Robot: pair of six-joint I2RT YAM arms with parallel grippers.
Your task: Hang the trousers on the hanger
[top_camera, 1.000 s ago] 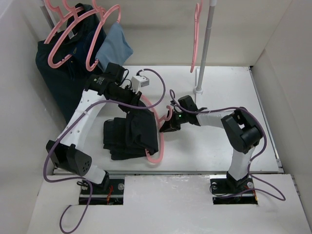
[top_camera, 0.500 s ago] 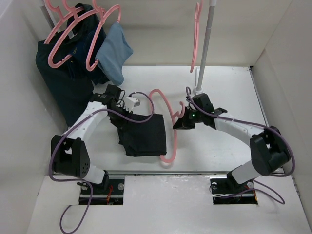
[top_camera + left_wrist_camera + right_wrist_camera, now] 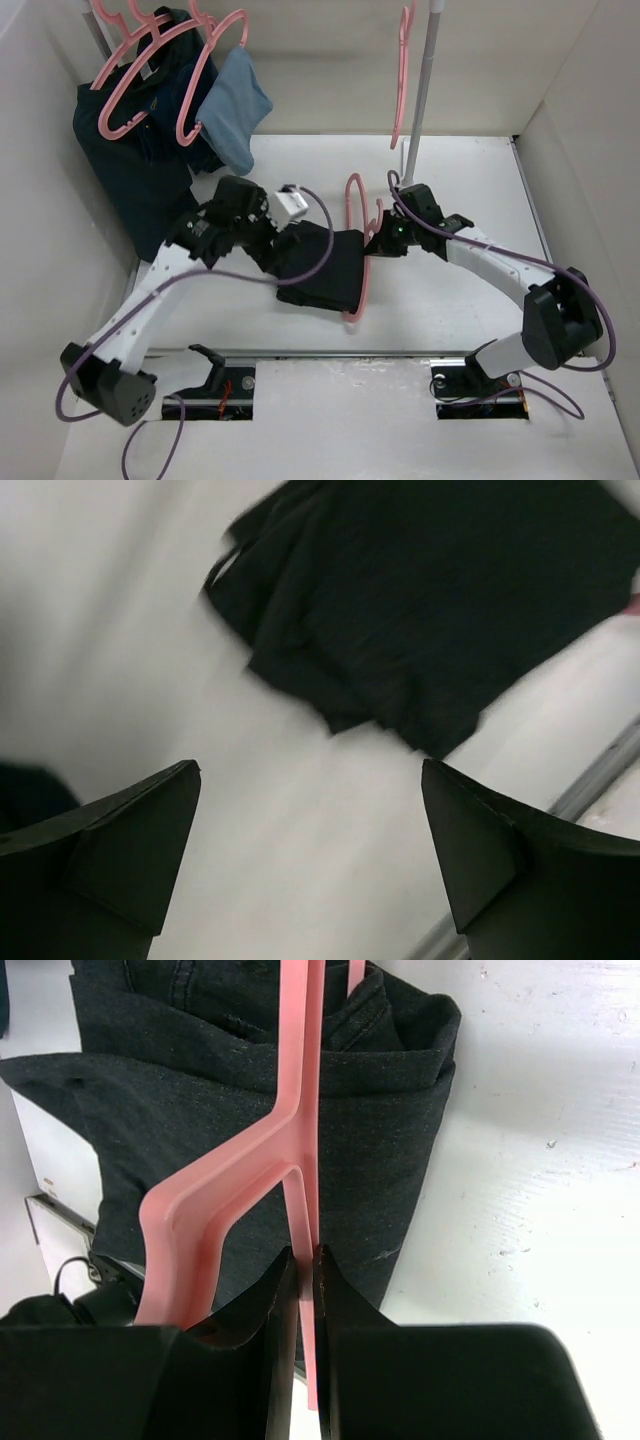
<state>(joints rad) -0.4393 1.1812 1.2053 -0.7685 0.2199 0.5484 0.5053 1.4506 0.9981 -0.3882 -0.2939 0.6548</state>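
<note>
White tabletop (image 3: 470, 190), folded trousers (image 3: 325, 268) with the hanger (image 3: 353, 205) across them.
Right gripper (image 3: 305, 1252) pinches the hanger's thin bar, trousers just beyond its fingertips; left gripper (image 3: 310, 768) gapes empty, trousers ahead, apart.

Matt cloth trousers (image 3: 400, 1140), smooth plastic hanger (image 3: 315, 1060)

Plain cream walls (image 3: 320, 80) box in a white table (image 3: 480, 180) with an upright pole (image 3: 421, 100).

Folded black trousers (image 3: 325, 268) touching pink hanger (image 3: 215, 1195) standing edgewise.
</note>
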